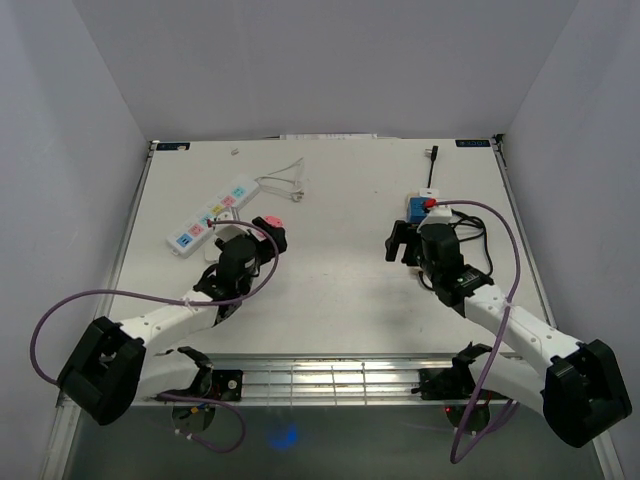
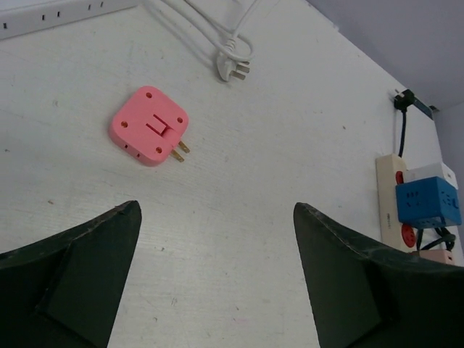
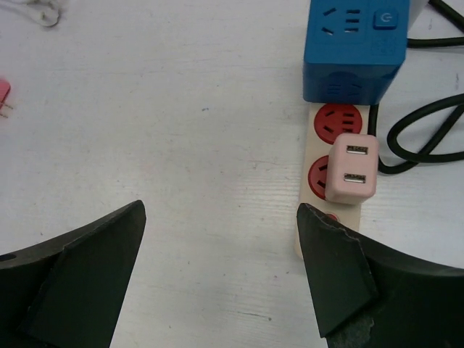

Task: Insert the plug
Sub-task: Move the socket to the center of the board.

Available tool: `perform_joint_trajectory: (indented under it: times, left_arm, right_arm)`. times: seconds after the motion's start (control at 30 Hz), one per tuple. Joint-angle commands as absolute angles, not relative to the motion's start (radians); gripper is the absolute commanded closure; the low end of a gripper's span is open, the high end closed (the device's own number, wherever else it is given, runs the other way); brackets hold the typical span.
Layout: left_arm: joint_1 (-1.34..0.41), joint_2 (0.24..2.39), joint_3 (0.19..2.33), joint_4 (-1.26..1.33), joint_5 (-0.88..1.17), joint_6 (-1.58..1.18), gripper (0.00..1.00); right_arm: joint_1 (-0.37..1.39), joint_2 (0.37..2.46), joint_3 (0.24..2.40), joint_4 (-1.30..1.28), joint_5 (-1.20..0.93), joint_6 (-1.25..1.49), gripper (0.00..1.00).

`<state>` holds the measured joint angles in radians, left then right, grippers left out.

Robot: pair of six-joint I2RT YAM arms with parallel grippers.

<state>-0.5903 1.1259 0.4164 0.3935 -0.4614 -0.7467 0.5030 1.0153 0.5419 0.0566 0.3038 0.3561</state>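
The left fingers [image 2: 72, 283] stand wide apart and hold nothing, framing bare desk [image 2: 254, 217] at the bottom of the left wrist view. The pink plug [image 2: 148, 125] lies loose just ahead of them in the upper left of that frame. It rests flat with its brass prongs pointing to the lower right, so it would probably have to be picked up and turned before the prongs could meet a socket. The right fingers [image 3: 80, 268] are also spread wide and empty. They hover over the beige strip [image 3: 341, 123] at the right of the right wrist view, apparently to steady or guard it. On that strip a blue cube [image 3: 355, 51] fills the top place and a pale charger [image 3: 350, 168] sits lower down. One red socket lies open between them and another shows only partly below the charger. A black cable [image 3: 428, 138] loops off to the right. A white strip [image 2: 58, 14] runs along the top left edge of the left wrist view, with a white cord [image 2: 233, 65] coiled near the top centre. From above, the plug lies left of centre beside the left arm, well apart from the beige strip on the right. I judge the insertion not yet done, and which strip is meant cannot be told.
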Motion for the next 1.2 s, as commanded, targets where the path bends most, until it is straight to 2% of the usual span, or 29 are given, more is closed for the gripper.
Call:
perform_joint_trajectory:
  times: [0.0, 0.1, 0.13, 0.2, 0.3, 0.57, 0.7, 0.83, 1.17]
  left_arm:
    - [-0.577, 1.178, 0.52, 0.312, -0.488, -0.764, 0.02]
    - [-0.551, 1.256, 0.687, 0.18, -0.494, -0.741, 0.02]
    - [-0.532, 1.309, 0.803, 0.126, -0.491, -0.759, 0.02]
    - [-0.468, 1.373, 0.926, -0.044, -0.479, -0.761, 0.02]
    - [-0.398, 1.48, 1.116, -0.167, -0.479, -0.712, 0.02]
    - [-0.213, 1.652, 1.227, 0.045, -0.393, -0.609, 0.02]
    - [-0.175, 1.833, 1.301, 0.153, -0.4, -0.508, 0.02]
    - [-0.161, 1.96, 1.446, 0.114, -0.486, -0.488, 0.02]
    - [-0.016, 2.069, 1.508, 0.11, -0.381, -0.52, 0.02]
  right_arm:
    - [0.54, 1.037, 0.543, 0.199, 0.282, 0.344, 0.1]
    - [0.551, 1.069, 0.54, 0.21, 0.282, 0.328, 0.1]
    - [0.551, 1.074, 0.531, 0.222, 0.281, 0.327, 0.1]
    - [0.552, 1.083, 0.528, 0.232, 0.269, 0.321, 0.1]
    - [0.552, 1.092, 0.52, 0.25, 0.256, 0.314, 0.1]
    - [0.572, 1.078, 0.463, 0.328, 0.201, 0.319, 0.1]
    - [0.583, 1.069, 0.437, 0.386, 0.169, 0.321, 0.1]
    - [0.591, 1.068, 0.44, 0.383, 0.117, 0.34, 0.1]
    - [0.595, 1.111, 0.449, 0.425, 0.015, 0.373, 0.1]
